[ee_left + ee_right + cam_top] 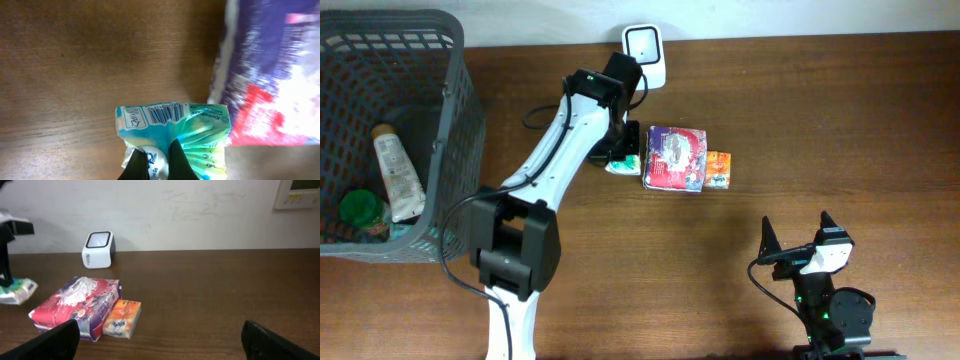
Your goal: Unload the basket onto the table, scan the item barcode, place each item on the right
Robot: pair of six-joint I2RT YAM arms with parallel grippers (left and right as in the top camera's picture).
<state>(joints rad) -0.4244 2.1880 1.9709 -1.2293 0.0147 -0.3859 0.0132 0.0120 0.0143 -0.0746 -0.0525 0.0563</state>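
Dark wooden counter (840, 120), white wall (200, 215) behind. Your left claw (156, 161) pinches one end of the small teal-and-white plastic tissue packet (172, 131) — grasp looks done, scan not yet. The packet is low, just beside the purple-and-red wrapped pack (675, 158) and apart from the white cube scanner (645, 45) near the wall. Its barcode (165, 114) — black bars on white — shows plainly to the left wrist view; the wrapper is glossy and crinkled. Your right claw (797, 226) is spread wide, holding nothing.
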